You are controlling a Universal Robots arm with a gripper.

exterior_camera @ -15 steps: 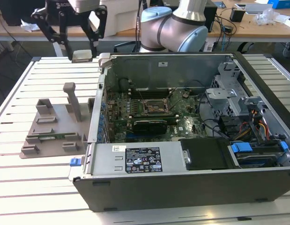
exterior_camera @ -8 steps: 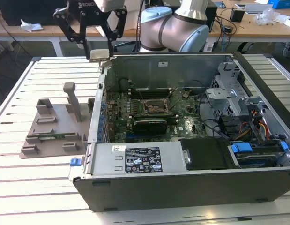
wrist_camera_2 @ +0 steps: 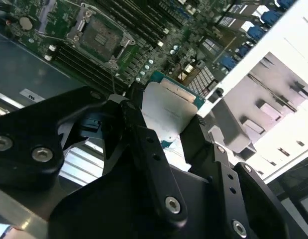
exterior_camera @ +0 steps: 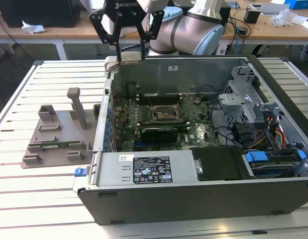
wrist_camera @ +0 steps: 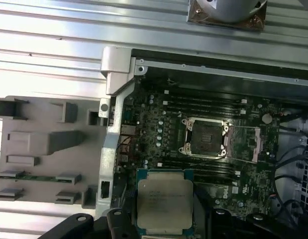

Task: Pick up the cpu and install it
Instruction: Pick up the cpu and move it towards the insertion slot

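The gripper (wrist_camera: 164, 222) pinched the cpu (wrist_camera: 164, 201) between its two black fingers (wrist_camera_2: 140, 130), one finger pressed against each of two opposite edges. The chip was held in the air with its silver top facing the first wrist view. In the exterior view, it hung above the rear corner of the open computer case (exterior_camera: 193, 199), on the exterior view's left. The black socket (wrist_camera: 206, 138) on the green motherboard (exterior_camera: 201, 133) lay uncovered, well apart from the chip. The grey holder block (exterior_camera: 56, 134) sat on the white slatted table (exterior_camera: 24, 199), just beside the case, on the exterior view's left.
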